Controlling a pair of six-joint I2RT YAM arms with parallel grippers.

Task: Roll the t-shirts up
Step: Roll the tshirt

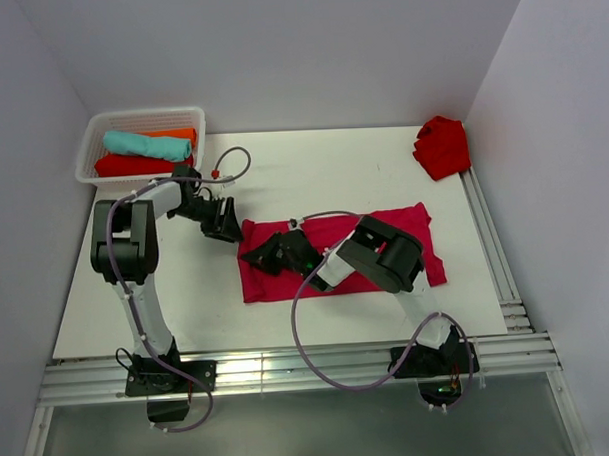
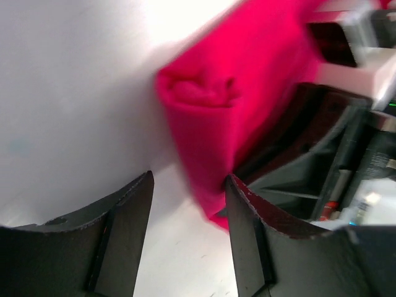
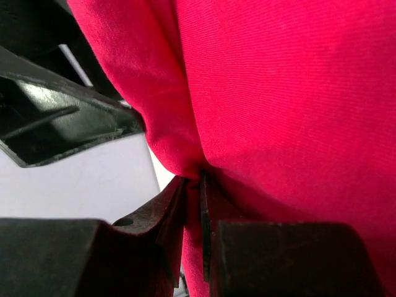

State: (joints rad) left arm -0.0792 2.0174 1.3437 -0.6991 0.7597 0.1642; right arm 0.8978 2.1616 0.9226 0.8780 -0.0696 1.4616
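At the ten o'clock corner of the white flat table [image 1: 312,168], seen from overhead, sits a white slatted plastic basket [image 1: 90,145]. It holds three rolled soft cloth tees: a teal roll [image 1: 146,143] in the middle, an orange roll [image 1: 179,134] at its one o'clock and a scarlet roll [image 1: 132,166] at its six o'clock.

At the basket's four o'clock the left gripper [image 1: 222,223] hangs low over the table. Its dark fingers [image 2: 124,229] stand apart with the edge of the crimson shirt partly between them. Its wrist view shows the folded end of the shirt reaching beyond the fingertips.

A raspberry-crimson soft cloth t-shirt [image 1: 409,224] lies across the middle of the table, its length running from nine to three o'clock. Its nine o'clock end is doubled over into a thick fold, just beside the left gripper.

The right gripper [image 1: 264,257] sits on that same end, its jaws nearly together and pinching a pleat of the crimson cloth.

At the table's two o'clock corner lies a crumpled scarlet cloth t-shirt [image 1: 443,146], well apart from both arms.
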